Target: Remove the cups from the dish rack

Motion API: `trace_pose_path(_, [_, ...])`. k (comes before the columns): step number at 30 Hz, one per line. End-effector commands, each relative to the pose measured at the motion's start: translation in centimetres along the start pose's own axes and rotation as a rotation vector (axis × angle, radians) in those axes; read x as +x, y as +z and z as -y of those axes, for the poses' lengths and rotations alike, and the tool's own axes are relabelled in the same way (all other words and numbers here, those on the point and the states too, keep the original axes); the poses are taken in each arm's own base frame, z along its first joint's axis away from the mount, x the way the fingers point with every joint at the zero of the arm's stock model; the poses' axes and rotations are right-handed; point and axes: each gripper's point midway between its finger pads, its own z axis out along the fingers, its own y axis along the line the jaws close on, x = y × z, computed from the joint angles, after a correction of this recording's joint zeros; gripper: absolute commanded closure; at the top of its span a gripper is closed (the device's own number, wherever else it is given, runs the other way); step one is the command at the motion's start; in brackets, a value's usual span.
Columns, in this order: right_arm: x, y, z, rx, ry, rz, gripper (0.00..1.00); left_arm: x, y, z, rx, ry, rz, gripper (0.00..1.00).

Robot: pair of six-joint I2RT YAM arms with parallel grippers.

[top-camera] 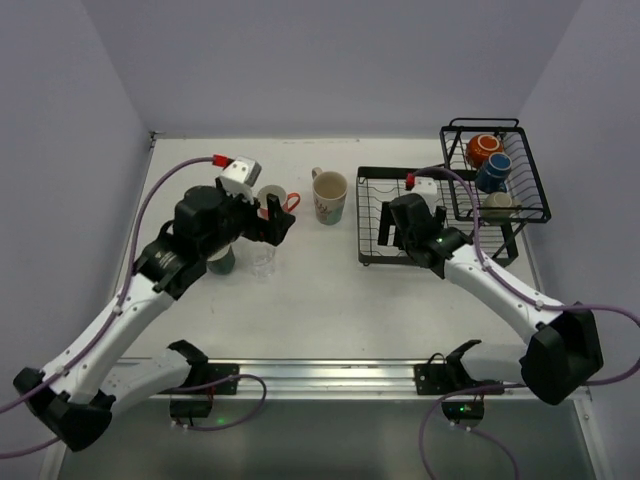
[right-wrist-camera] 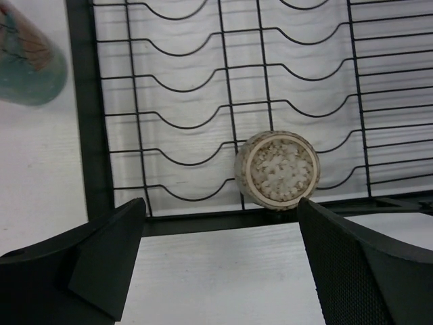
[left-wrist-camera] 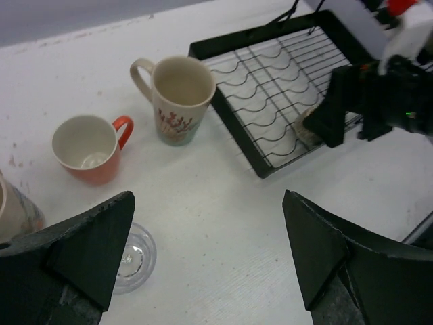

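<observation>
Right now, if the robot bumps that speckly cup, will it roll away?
Probably not far: the speckled cup sits among wavy wires of the dish rack, which likely hold it. Its round bottom faces the right gripper, so it may be tipped over. It looks like pottery, so probably hard and breakable.

Top cam is looking down from above & behind the arm bases, taking in the white tabletop (top-camera: 330,300). Left wrist cam is looking fwd over its claw (left-wrist-camera: 210,250) toward the black wire two-tier dish rack (left-wrist-camera: 229,112). Right wrist cam is hanging v. close over the rack's flat ribbed tray (right-wrist-camera: 80,122). Both wrist cams are sharing the tray's edge w/ the round beige speckled cup (right-wrist-camera: 277,169).
</observation>
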Motion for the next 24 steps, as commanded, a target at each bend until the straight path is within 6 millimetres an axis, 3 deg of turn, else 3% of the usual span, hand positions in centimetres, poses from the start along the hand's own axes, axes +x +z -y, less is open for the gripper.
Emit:
trace_pose_path(1, [-1.3, 0.4, 2.6, 0.159, -0.086, -0.015, 0.04, -0.5, -1.7, 2.7, 0.167, -0.015, 0.092, 0.05])
trace_pose_path(4, [-0.9, 1.7, 3.1, 0.197, -0.124, -0.069, 0.01, -0.4, -4.1, 3.1, 0.204, -0.001, 0.159, 0.05])
trace_pose_path(10, [0.3, 3.6, 3.6, 0.270, -0.159, -0.161, 0.01, 0.0, -6.3, 3.2, 0.234, 0.036, 0.237, 0.05])
trace_pose_path(24, [2.9, 6.9, 3.2, 0.297, 0.006, -0.262, 0.01, 1.0, -7.5, 4.6, 0.275, 0.069, 0.263, 0.05])
